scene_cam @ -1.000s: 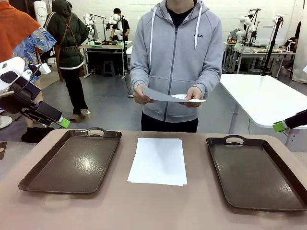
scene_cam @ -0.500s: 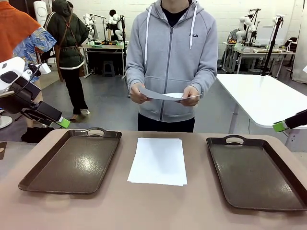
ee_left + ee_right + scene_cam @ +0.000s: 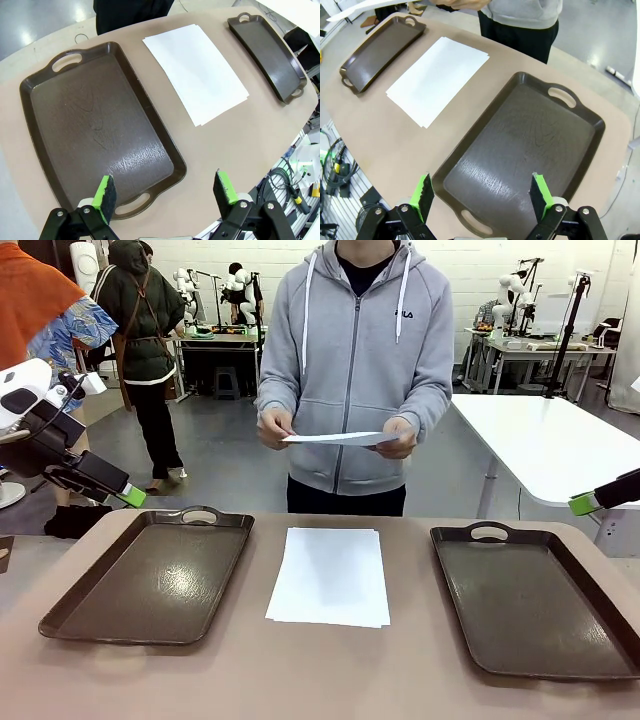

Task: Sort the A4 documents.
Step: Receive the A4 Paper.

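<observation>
The room has a white wall (image 3: 480,265) and a shiny grey floor (image 3: 225,455); a white table (image 3: 550,445) stands at the right, beyond the beige bench (image 3: 330,670).

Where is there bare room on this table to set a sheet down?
The left tray and right tray floors are bare. The paper stack takes the centre; bare table strips flank it, a wider band along the near edge.
</observation>
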`<action>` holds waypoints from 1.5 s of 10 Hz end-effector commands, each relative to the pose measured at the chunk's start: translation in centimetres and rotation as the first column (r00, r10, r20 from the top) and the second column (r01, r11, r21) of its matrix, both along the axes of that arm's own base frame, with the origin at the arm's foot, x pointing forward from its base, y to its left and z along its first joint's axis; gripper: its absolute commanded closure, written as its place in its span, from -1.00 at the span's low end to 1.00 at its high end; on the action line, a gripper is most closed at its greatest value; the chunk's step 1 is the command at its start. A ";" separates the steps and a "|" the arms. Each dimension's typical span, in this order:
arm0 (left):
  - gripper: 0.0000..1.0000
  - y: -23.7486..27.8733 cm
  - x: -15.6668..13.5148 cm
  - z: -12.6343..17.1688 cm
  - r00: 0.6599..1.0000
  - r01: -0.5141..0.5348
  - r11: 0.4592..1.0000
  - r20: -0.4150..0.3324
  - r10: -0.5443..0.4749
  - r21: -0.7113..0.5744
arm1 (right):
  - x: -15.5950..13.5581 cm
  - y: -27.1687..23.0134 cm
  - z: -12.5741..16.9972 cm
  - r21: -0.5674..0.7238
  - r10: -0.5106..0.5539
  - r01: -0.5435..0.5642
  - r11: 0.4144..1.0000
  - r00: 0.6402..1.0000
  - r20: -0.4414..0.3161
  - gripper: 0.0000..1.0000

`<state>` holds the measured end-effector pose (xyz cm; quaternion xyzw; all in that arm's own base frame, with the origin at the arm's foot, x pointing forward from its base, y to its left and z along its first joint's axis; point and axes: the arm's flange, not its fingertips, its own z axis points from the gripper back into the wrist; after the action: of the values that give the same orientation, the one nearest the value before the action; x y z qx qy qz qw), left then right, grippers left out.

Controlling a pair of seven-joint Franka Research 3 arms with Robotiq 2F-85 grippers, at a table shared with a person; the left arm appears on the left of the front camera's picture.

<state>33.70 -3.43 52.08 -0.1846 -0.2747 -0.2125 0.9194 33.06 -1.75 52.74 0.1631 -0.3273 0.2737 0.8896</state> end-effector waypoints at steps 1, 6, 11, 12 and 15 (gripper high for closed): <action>-1.00 0.0 0.0 0.0 1.000 0.002 1.000 0.006 -0.002 -0.007 | 0.0 0.1 -0.1 0.006 0.009 -0.009 1.000 1.000 0.000 -1.00; -1.00 0.0 0.0 0.0 1.000 0.002 1.000 0.006 -0.002 -0.007 | 0.0 0.1 -0.1 0.006 0.009 -0.009 1.000 1.000 0.000 -1.00; -1.00 0.0 0.0 0.0 1.000 0.002 1.000 0.006 -0.002 -0.007 | 0.0 0.1 -0.1 0.006 0.009 -0.009 1.000 1.000 0.000 -1.00; -1.00 0.0 0.0 0.0 1.000 0.002 1.000 0.006 -0.002 -0.007 | 0.0 0.1 -0.1 0.006 0.009 -0.009 1.000 1.000 0.000 -1.00; -1.00 0.0 0.0 0.0 1.000 0.002 1.000 0.006 -0.002 -0.007 | 0.0 0.1 -0.1 0.006 0.009 -0.009 1.000 1.000 0.000 -1.00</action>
<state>33.70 -3.43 52.08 -0.1846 -0.2747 -0.2125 0.9194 33.06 -1.75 52.74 0.1631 -0.3273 0.2737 0.8896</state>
